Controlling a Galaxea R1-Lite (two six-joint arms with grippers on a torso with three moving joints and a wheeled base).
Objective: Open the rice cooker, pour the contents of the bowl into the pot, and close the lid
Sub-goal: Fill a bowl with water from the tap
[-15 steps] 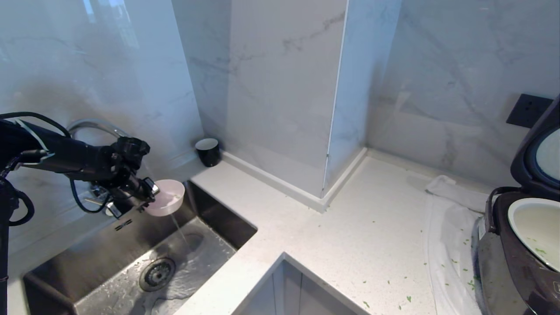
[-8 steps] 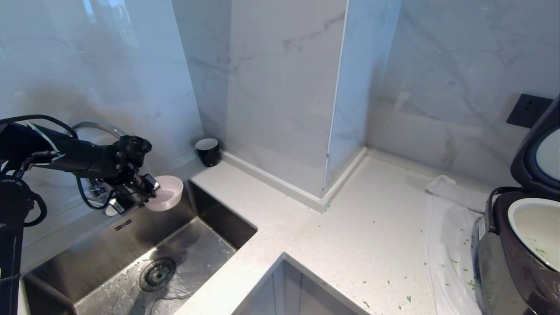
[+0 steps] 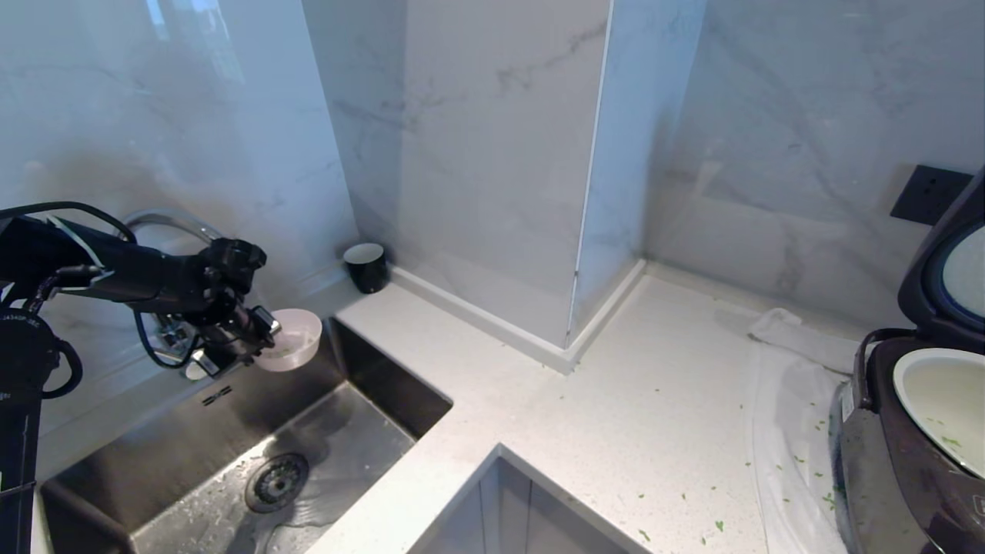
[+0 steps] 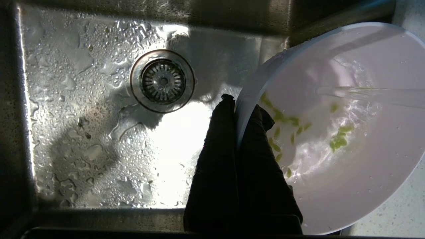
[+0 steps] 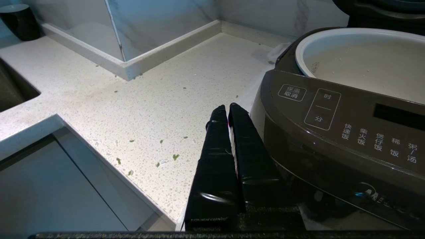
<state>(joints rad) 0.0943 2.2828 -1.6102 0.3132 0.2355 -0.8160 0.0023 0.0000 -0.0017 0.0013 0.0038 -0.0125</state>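
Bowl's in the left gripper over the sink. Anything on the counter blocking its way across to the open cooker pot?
Nothing visible does. The counter between bowl and pot holds only scattered green bits and a white cloth lying flat beside the cooker. The black cup stands back by the wall.

Head view high over counter [image 3: 616, 400]; left wrist close above sink [image 4: 83, 132], shared

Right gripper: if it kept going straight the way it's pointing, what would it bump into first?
Probably the counter. The shut right gripper slants down toward its speckled top, just beside the rice cooker. Depth is hard to judge, so it might graze the cooker's side.
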